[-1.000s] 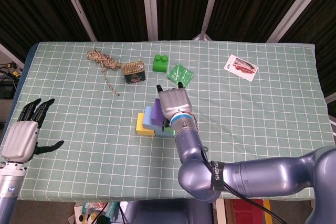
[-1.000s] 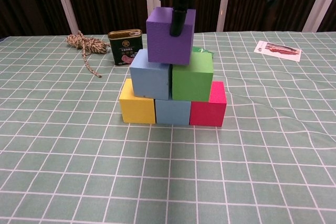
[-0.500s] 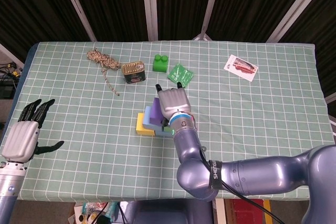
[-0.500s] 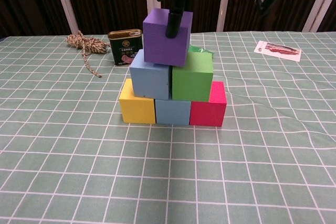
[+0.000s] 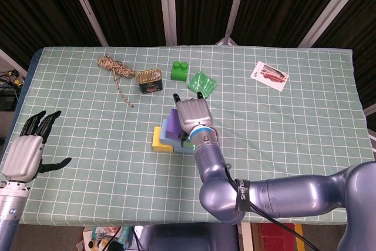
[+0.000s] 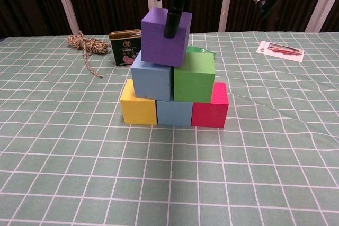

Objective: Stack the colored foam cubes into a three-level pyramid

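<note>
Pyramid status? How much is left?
Done: bottom row of yellow cube, blue cube and red cube; second level of light blue cube and green cube. In hand: the right hand holds the purple cube on top, tilted. Left: seat it flat and let go. The left hand is idle.

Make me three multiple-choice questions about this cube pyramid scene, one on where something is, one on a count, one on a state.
1. Where is the tin can?
A. Behind the pyramid, beside the rope
B. On the purple cube
C. Next to the card

2. How many cubes form the bottom level?
A. One
B. Two
C. Three

3. How does the purple cube sit?
A. Flat on the table
B. Tilted atop the pyramid, right robot hand on it
C. In the left robot hand

Answers:
1. A: tin can stands by rope.
2. C: yellow cube, blue, red.
3. B: purple cube leans under right robot hand; left robot hand is empty.
</note>
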Robot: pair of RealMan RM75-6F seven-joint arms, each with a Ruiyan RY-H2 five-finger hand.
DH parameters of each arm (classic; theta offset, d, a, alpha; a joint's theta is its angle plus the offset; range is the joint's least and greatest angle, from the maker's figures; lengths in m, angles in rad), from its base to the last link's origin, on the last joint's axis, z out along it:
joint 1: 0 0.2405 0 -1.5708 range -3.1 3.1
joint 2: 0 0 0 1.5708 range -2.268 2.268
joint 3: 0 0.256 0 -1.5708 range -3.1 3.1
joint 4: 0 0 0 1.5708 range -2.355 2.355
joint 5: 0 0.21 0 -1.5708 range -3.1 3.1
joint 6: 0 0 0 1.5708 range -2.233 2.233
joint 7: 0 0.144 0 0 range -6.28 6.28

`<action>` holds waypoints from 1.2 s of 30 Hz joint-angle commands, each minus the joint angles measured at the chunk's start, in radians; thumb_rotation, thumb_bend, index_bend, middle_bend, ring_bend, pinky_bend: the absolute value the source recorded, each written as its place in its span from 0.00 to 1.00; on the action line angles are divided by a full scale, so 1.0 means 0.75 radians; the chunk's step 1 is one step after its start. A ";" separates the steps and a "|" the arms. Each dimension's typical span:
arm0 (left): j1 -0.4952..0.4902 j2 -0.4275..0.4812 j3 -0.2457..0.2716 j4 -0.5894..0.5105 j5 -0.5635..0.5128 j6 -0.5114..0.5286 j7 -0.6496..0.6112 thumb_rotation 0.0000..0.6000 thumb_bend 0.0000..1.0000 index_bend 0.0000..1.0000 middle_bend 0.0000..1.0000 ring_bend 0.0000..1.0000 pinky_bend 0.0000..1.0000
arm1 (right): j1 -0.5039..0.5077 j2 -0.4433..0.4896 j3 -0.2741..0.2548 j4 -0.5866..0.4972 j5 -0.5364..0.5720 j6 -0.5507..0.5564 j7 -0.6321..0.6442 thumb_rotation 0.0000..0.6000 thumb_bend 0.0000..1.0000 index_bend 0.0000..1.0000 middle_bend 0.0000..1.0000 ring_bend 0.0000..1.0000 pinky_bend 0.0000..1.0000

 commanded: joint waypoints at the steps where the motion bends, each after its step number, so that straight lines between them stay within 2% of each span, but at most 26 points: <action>1: 0.000 0.001 0.000 0.000 0.001 0.000 0.000 1.00 0.06 0.06 0.11 0.01 0.02 | -0.006 -0.001 0.000 -0.002 -0.004 -0.005 -0.001 1.00 0.25 0.00 0.49 0.27 0.00; 18: -0.003 -0.003 0.004 0.005 -0.002 -0.004 0.006 1.00 0.07 0.06 0.11 0.01 0.02 | -0.030 -0.007 -0.022 0.004 -0.040 -0.022 -0.018 1.00 0.26 0.00 0.49 0.27 0.00; 36: -0.001 -0.004 0.004 0.002 0.005 0.006 0.009 1.00 0.06 0.06 0.11 0.01 0.02 | -0.046 0.028 -0.007 -0.036 -0.054 -0.058 -0.023 1.00 0.26 0.00 0.49 0.27 0.00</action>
